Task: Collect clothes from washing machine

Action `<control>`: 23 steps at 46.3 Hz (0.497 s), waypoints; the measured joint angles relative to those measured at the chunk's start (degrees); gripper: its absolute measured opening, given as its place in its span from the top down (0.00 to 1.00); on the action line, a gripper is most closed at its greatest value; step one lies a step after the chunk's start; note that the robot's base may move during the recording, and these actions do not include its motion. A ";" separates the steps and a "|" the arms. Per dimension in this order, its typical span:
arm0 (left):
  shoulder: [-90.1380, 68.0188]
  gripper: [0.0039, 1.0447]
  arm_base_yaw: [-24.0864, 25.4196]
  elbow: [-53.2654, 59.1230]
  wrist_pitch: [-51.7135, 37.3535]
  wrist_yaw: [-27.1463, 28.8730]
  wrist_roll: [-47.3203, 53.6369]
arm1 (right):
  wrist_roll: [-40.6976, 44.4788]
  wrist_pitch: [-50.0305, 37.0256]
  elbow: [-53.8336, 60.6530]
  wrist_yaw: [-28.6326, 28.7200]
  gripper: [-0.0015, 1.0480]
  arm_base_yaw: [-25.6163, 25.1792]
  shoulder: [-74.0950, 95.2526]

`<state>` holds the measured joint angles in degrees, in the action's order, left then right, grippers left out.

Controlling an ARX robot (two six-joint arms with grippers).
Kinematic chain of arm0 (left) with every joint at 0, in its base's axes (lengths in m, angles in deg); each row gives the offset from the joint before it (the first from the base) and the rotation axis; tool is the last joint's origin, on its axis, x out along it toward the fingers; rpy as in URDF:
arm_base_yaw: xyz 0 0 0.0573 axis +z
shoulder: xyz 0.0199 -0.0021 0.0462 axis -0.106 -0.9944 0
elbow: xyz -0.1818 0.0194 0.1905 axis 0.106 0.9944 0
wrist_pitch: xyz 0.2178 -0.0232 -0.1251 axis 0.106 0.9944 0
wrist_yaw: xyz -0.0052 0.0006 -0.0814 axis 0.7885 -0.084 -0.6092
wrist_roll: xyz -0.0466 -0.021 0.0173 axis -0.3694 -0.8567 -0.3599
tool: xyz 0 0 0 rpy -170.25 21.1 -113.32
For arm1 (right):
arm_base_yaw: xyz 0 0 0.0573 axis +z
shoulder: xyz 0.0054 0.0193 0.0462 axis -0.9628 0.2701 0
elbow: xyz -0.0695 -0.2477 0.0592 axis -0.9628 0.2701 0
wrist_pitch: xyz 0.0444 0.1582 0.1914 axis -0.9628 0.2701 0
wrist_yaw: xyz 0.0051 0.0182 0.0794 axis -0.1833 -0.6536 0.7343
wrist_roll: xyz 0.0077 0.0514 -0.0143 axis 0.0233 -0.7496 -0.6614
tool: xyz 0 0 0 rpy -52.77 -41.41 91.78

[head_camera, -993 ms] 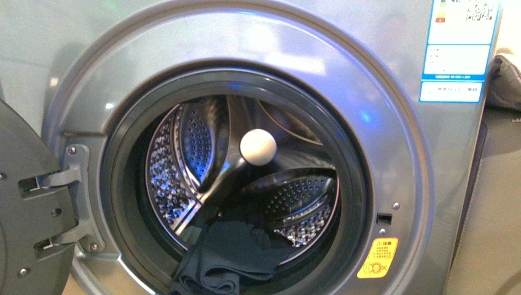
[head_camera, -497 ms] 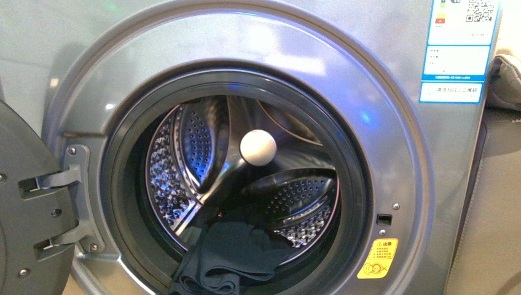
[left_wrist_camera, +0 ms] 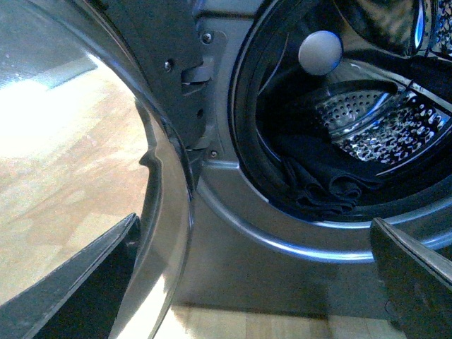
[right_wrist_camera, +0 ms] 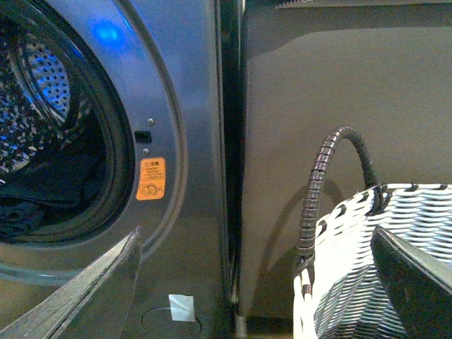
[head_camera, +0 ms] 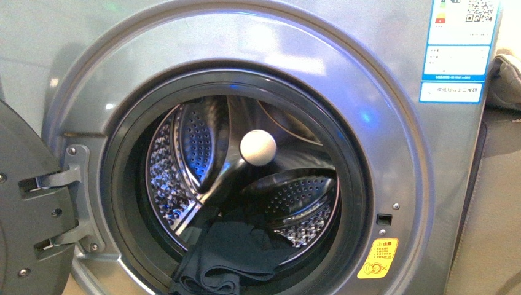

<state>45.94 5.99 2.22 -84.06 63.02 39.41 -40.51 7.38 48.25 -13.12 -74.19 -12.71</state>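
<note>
Front: washing machine (head_camera: 393,153) with its door (head_camera: 31,209) swung open on the 9 o'clock hinge. The clothes (head_camera: 233,255) sit at 6 o'clock of the porthole, rumpled, with the front edge draped onto the gasket (head_camera: 123,184) lip. White ball (head_camera: 258,146) near drum centre (not ours, leave it). Yellow sticker (head_camera: 377,258) at 4 o'clock, outside the ring. Neither arm in shot. Versus the last second, nothing has shifted: garment, ball and door are identical. We read that as no approach started.

Left wrist: left jaws spread wide with nothing between them, looking into the porthole from the hinge side. Clothes (left_wrist_camera: 321,187) lie folded against the gasket at 6 o'clock, well apart from the jaws.

Right wrist: right jaws also released and empty, off the latch side of the machine. White woven basket (right_wrist_camera: 395,268) with dark handle (right_wrist_camera: 332,176) is close by, likely the drop point.

Meaning: task at zero, grab not yet done. The left arm looks better lined up. We'd go in low at 6 o'clock and pinch the draped fold. The fabric is thin and may snag on the gasket lip.
</note>
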 joint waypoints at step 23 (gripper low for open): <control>0.00 0.06 0.00 0.00 0.00 0.00 0.00 | 0.00 0.00 0.00 0.00 0.07 0.00 0.00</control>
<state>45.94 5.99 2.22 -84.06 63.02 39.41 -40.51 7.38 48.25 -13.12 -74.19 -12.71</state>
